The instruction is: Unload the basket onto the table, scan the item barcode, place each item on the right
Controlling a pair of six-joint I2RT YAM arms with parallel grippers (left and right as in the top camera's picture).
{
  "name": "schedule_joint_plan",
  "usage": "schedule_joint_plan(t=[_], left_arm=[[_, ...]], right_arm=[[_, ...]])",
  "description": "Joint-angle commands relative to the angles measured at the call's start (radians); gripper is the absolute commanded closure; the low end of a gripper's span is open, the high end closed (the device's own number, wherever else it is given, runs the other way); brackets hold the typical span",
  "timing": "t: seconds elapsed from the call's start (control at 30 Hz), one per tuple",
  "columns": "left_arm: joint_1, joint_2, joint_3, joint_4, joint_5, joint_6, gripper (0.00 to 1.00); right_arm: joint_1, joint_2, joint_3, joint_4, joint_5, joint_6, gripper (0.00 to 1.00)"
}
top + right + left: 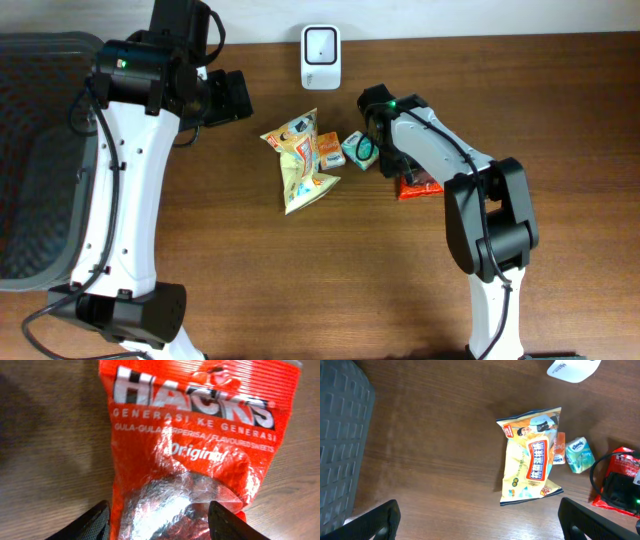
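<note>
A red Hacks sweets bag lies on the wooden table and fills the right wrist view. My right gripper straddles its lower, clear-windowed end, and both fingers are still part open around the bag's sides. From overhead the right gripper covers most of the red bag. The white barcode scanner stands at the table's far edge. My left gripper hangs open and empty to the scanner's left, above bare wood.
A yellow snack bag, a small orange pack and a teal tissue pack lie together between the arms. A dark grey bin sits at the left edge.
</note>
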Motion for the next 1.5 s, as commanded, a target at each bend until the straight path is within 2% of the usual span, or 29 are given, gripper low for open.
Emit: schedule_joint_plan(t=[0.0, 0.1, 0.13, 0.2, 0.23, 0.37, 0.43, 0.53, 0.57, 0.73, 0.8, 0.87, 0.97, 1.03, 1.1, 1.17, 1.2, 1.27, 1.3, 1.33, 1.4, 1.43, 1.47], left_arm=[[0.000, -0.006, 0.000, 0.001, 0.007, -0.009, 0.01], [0.000, -0.006, 0.000, 0.001, 0.007, -0.009, 0.01], [0.000, -0.006, 0.000, 0.001, 0.007, -0.009, 0.01], [0.000, -0.006, 0.000, 0.001, 0.007, -0.009, 0.01], [0.000, -0.006, 0.000, 0.001, 0.007, -0.009, 0.01], [0.000, -0.006, 0.000, 0.001, 0.007, -0.009, 0.01], [0.000, -0.006, 0.000, 0.001, 0.007, -0.009, 0.01], [-0.003, -0.006, 0.000, 0.001, 0.007, -0.009, 0.01], [-0.003, -0.006, 0.000, 0.001, 0.007, -0.009, 0.01], [-0.003, -0.006, 0.000, 0.001, 0.007, -0.009, 0.01], [-0.003, -0.006, 0.000, 0.001, 0.007, -0.009, 0.01], [-0.003, -0.006, 0.000, 0.001, 0.007, -0.009, 0.01], [-0.003, -0.006, 0.000, 0.001, 0.007, -0.009, 0.01], [-0.003, -0.006, 0.000, 0.001, 0.007, -0.009, 0.01], [-0.003, -0.006, 0.000, 0.001, 0.007, -0.009, 0.01], [-0.003, -0.006, 0.000, 0.001, 0.007, -0.009, 0.01], [-0.003, -0.006, 0.000, 0.001, 0.007, -0.009, 0.01], [-0.003, -0.006, 0.000, 0.001, 0.007, -0.009, 0.01], [-0.003, -0.006, 0.000, 0.001, 0.007, -0.009, 0.01], [-0.003, -0.006, 0.000, 0.001, 0.007, -0.009, 0.01], [-0.004, -0.006, 0.000, 0.001, 0.007, -0.009, 0.01], [-0.004, -0.006, 0.000, 0.001, 0.007, -0.009, 0.01], [-0.004, -0.006, 0.000, 0.001, 0.007, -0.009, 0.01]], right_arm=[[0.001, 0.020, -0.048, 0.044, 0.039, 0.085, 0.39], [-0.002, 0.020, -0.089, 0.091, 0.036, 0.085, 0.39], [-0.005, 0.020, -0.092, 0.101, 0.036, 0.087, 0.61], [-0.014, 0.020, -0.090, 0.095, 0.028, 0.118, 0.94], [-0.018, 0.018, -0.086, 0.092, 0.005, 0.118, 0.96], [-0.039, 0.012, 0.043, -0.043, -0.063, 0.116, 0.96], [-0.056, 0.011, 0.159, -0.134, -0.211, 0.043, 0.96], [-0.095, 0.011, 0.342, -0.197, -0.716, -0.233, 0.96], [-0.108, 0.011, 0.355, -0.195, -0.813, -0.267, 0.96], [-0.243, 0.020, 0.280, -0.149, -1.181, -0.340, 0.96], [-0.331, 0.020, 0.171, -0.076, -1.363, -0.343, 0.96], [-0.401, 0.020, 0.092, -0.027, -1.419, -0.336, 0.96], [-0.512, 0.020, -0.019, 0.032, -1.435, -0.290, 0.95], [-0.584, 0.020, -0.084, 0.095, -1.409, -0.255, 0.72], [-0.640, 0.018, -0.067, 0.065, -1.233, -0.238, 0.61], [-0.686, 0.016, 0.014, -0.037, -1.021, -0.238, 0.51], [-0.697, 0.016, 0.058, -0.079, -0.965, -0.240, 0.50], [-0.707, 0.016, 0.186, -0.196, -0.899, -0.289, 0.51], [-0.702, 0.016, 0.257, -0.270, -0.901, -0.323, 0.56], [-0.688, 0.016, 0.315, -0.333, -0.901, -0.359, 0.62], [-0.610, 0.016, 0.415, -0.446, -0.885, -0.441, 0.86], [-0.577, 0.016, 0.422, -0.453, -0.843, -0.439, 0.87], [-0.536, 0.017, 0.421, -0.452, -0.735, -0.431, 0.67]])
